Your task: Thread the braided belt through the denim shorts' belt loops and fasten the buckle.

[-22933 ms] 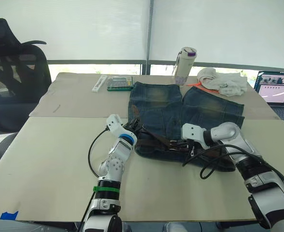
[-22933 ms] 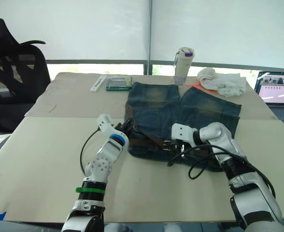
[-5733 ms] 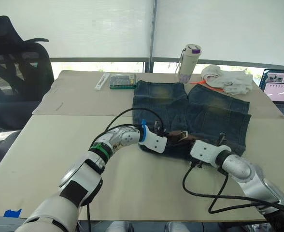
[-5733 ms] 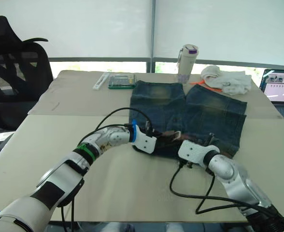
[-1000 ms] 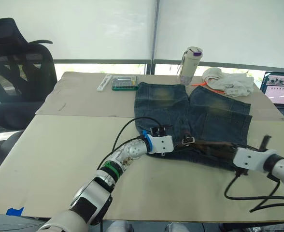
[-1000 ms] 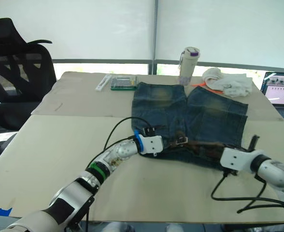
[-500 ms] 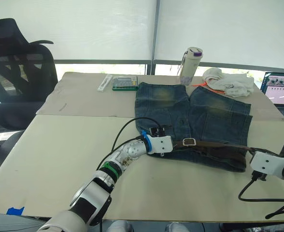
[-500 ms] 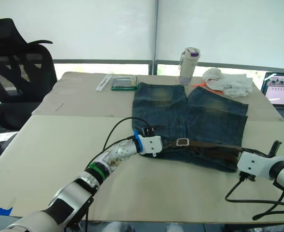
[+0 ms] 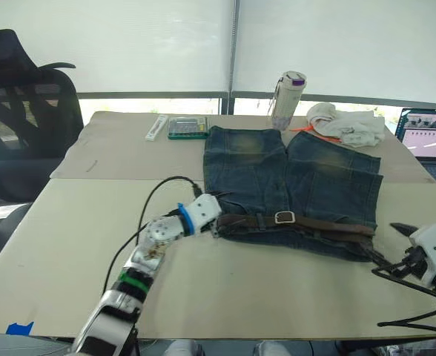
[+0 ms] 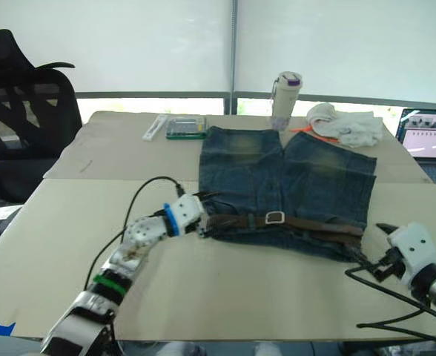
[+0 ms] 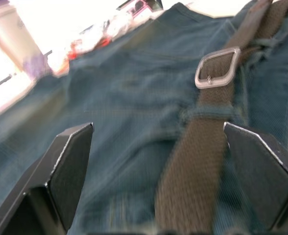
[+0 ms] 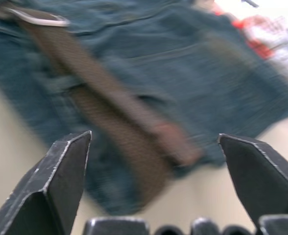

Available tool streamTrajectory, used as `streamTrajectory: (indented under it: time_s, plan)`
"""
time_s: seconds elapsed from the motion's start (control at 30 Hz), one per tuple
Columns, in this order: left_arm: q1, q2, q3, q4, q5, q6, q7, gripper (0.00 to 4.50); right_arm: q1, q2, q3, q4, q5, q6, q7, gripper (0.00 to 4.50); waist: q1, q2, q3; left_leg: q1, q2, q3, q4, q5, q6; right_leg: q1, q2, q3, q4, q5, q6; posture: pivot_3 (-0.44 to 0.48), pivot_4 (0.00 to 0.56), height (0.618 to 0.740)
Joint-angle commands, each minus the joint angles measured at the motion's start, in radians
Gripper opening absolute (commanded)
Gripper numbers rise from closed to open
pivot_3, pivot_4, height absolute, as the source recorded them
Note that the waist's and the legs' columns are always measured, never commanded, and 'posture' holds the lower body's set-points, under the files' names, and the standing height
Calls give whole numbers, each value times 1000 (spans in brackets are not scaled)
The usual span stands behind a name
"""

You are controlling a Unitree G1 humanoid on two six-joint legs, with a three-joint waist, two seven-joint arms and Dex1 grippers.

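Left eye view, nearest first: the right gripper (image 9: 403, 231) hangs at four o'clock, jaws wide apart and empty, just off the shorts' corner. At nine o'clock the left gripper (image 9: 216, 216) sits at the waistband's end, likewise spread and holding nothing. Between them the dark brown braided belt (image 9: 318, 223) lies flat along the blue denim shorts (image 9: 292, 174), its small silver rectangular buckle (image 9: 284, 217) closed at centre, apparently fastened. Farther off, toward twelve, stand a white bottle (image 9: 285, 100) and a white cloth bundle (image 9: 344, 124).

Brown belt (image 9: 314, 224), blue shorts (image 9: 292, 174)
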Motion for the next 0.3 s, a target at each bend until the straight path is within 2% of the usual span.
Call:
streamTrajectory:
  time_s: [0.03, 0.3]
  plan:
    - [109, 84, -6, -180, -34, 150, -74, 4500, 35, 12, -45, -79, 149, 141, 62, 4448, -1, 0, 0, 1, 0, 0, 0, -1, 1, 1, 0, 0, 0, 0, 0, 0, 150, 737]
    - [182, 77, 24, -344, -104, 314, -48, 4500, 34, 17, -39, -25, 125, 140, 115, 4448, 16, 2, 1, 3, -1, -1, 1, -3, 1, 1, 0, 0, 0, -1, -1, 0, 150, 737]
